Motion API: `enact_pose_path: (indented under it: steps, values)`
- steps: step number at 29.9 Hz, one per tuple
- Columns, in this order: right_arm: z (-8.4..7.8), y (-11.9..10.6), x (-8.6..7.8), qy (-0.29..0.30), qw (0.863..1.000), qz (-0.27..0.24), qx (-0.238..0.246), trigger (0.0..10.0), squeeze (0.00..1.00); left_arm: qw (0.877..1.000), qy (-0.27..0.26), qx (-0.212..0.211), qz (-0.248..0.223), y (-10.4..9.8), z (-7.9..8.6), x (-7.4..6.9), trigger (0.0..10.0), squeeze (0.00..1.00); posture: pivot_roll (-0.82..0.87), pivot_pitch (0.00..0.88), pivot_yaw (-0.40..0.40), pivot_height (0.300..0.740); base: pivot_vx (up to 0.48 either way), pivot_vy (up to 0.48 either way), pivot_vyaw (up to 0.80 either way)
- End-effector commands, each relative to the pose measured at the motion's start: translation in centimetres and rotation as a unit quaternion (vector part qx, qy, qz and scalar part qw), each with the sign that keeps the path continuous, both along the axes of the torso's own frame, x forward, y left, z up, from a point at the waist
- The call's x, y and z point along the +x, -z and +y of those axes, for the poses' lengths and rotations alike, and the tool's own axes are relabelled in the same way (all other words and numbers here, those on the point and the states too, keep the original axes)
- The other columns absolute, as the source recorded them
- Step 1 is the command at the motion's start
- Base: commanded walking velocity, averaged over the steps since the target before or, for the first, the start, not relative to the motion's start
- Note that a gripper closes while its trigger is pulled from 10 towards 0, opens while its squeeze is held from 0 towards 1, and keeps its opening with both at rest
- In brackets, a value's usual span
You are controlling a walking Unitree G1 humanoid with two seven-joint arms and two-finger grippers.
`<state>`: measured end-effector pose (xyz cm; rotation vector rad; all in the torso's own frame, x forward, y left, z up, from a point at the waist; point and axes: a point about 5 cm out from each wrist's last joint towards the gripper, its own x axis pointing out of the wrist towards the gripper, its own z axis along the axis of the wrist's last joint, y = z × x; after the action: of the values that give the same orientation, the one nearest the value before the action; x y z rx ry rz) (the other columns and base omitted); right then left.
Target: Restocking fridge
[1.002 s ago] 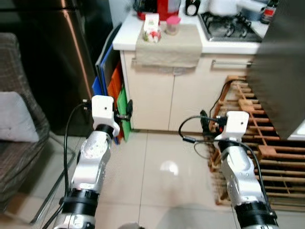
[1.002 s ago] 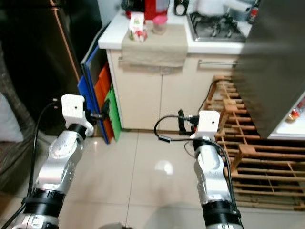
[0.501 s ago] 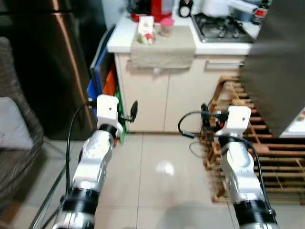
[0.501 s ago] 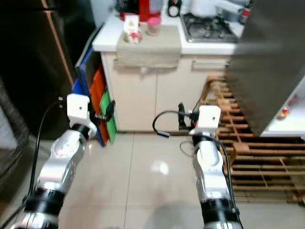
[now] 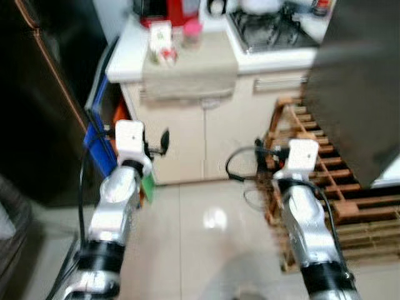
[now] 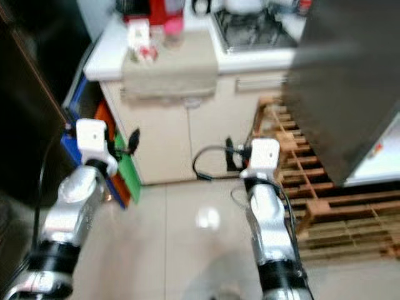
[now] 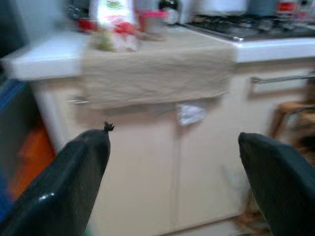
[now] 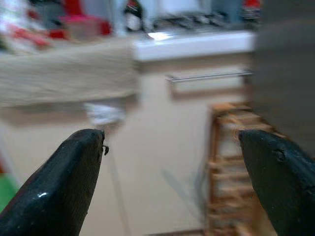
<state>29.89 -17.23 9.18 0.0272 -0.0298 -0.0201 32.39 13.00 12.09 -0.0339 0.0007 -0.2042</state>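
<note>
A glossy tiled kitchen floor (image 5: 206, 219) fills the lower middle of the head views, which are somewhat blurred. A dark fridge body (image 5: 44, 106) takes the left edge, and a grey open fridge door (image 5: 356, 94) hangs in from the upper right, with a white shelf edge (image 6: 381, 165) just below it at the right border. Between them, in the upper centre, stands a cream cabinet (image 5: 200, 137) with a white worktop, a beige cloth (image 5: 190, 65) draped over its front edge. On that cloth, at the top left of centre, sit a white carton (image 5: 161, 45) and a pink-lidded jar (image 5: 190, 34); a gas hob (image 5: 269, 31) lies to their right. Coloured boards (image 5: 103, 140) lean between cabinet and fridge, and a wooden slatted rack (image 5: 350, 200) lies at the lower right. The left gripper (image 7: 172, 162) is raised before the cabinet doors with its fingers spread wide apart and nothing between them; the carton (image 7: 110, 19) stands well above and beyond it. The right gripper (image 8: 182, 167) is likewise held wide apart and empty, facing the cabinet and rack, with the jar (image 8: 81, 27) far off at the upper left.
</note>
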Motion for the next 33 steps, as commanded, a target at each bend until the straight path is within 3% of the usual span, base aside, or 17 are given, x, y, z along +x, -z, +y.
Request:
enact_pose_path:
  steps: [1, 13, 20, 23, 29, 33]
  values:
    - [1.4, -0.7, 0.7, -0.017, 1.000, -0.014, 0.012, 10.0, 0.00, 1.000, -0.020, 0.007, -0.002, -0.3, 1.3, 0.5, 10.0, 0.00, -0.03, 0.000, 0.068, 0.740, 0.465, 0.000, 0.00]
    - [1.7, -1.3, 1.7, -0.038, 0.999, -0.009, 0.000, 10.0, 0.00, 0.999, -0.035, 0.001, -0.024, -1.5, 1.1, 1.3, 10.0, 0.00, -0.02, 0.000, 0.015, 0.740, 0.465, 0.000, 0.00]
    - [2.1, -1.6, 2.1, -0.053, 0.999, -0.013, -0.005, 10.0, 0.00, 0.993, -0.057, 0.024, -0.103, -5.0, 1.3, 1.6, 10.0, 0.00, -0.02, 0.000, 0.004, 0.740, 0.465, 0.000, 0.00]
    - [2.3, -1.8, 2.2, -0.056, 0.998, -0.016, -0.004, 10.0, 0.00, 0.988, -0.037, 0.015, -0.147, -7.6, 0.6, 1.6, 10.0, 0.00, 0.00, 0.000, -0.001, 0.740, 0.465, 0.000, 0.00]
    - [2.6, -2.8, 2.5, -0.052, 0.998, -0.037, 0.003, 10.0, 0.00, 0.990, 0.009, 0.049, -0.129, -6.5, -0.4, 1.7, 10.0, 0.00, 0.00, 0.000, 0.015, 0.740, 0.475, 0.000, 0.00]
    - [2.7, -3.0, 2.6, -0.050, 0.998, -0.042, 0.005, 10.0, 0.00, 0.987, 0.016, 0.049, -0.150, -7.8, -0.6, 1.8, 10.0, 0.00, -0.01, 0.000, 0.026, 0.740, 0.480, 0.000, 0.00]
